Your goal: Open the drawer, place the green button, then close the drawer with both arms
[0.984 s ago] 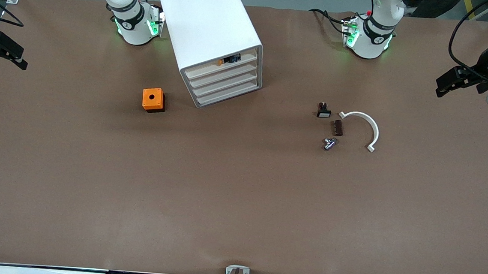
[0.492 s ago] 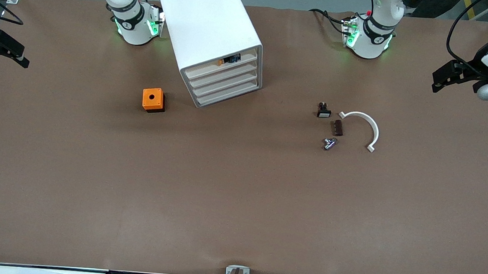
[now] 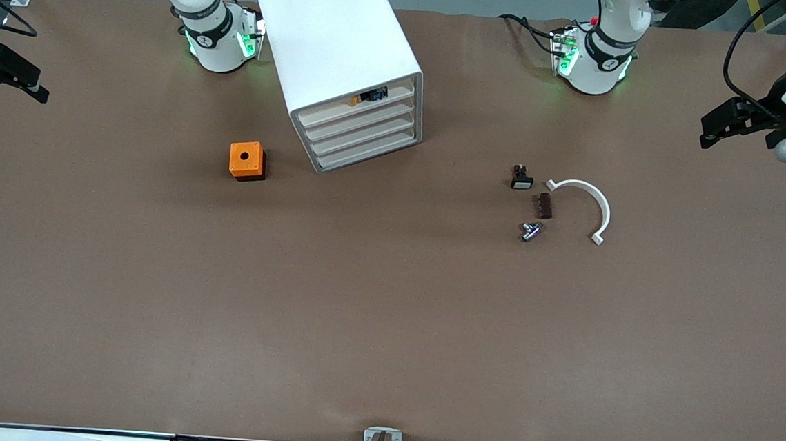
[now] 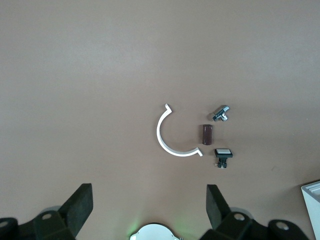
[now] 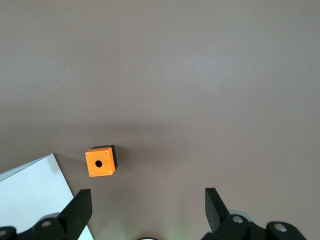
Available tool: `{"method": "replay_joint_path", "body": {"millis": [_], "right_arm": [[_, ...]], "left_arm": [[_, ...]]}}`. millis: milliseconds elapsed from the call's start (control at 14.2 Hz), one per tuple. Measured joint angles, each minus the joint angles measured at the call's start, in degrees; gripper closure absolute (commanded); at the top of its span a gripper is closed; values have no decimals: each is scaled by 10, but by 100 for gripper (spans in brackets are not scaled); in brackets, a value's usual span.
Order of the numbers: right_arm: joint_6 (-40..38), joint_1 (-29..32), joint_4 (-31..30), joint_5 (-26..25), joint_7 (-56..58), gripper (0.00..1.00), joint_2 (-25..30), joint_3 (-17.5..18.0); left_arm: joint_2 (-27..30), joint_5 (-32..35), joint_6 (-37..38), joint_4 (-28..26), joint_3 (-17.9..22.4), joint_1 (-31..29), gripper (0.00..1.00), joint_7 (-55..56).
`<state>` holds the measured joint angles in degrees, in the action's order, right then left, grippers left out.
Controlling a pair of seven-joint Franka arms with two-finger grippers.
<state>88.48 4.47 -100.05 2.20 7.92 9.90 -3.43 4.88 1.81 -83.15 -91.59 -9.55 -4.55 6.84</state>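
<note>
The left gripper (image 3: 716,127) is hovering, fingers (image 4: 82,202) spread wide and holding nothing, over the table's edge well off from the cabinet (image 3: 336,43) at the left arm's end. The right gripper (image 3: 23,84) is hanging just as wide and empty at the right arm's end. The button (image 3: 530,231) is lying on the table toward the left arm's end from the cabinet, nearer the front camera, and all four drawers (image 3: 365,130) are sitting pushed in.

Orange box (image 3: 246,160), white arc (image 3: 584,205)
</note>
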Motion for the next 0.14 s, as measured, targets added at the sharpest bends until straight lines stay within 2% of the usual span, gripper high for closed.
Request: {"method": "replay_joint_path", "body": {"millis": [141], "right_arm": [[0,0,0,-9,-11,0,0,3]], "left_arm": [[-3,0,0,4,0,0,0,0]]}}
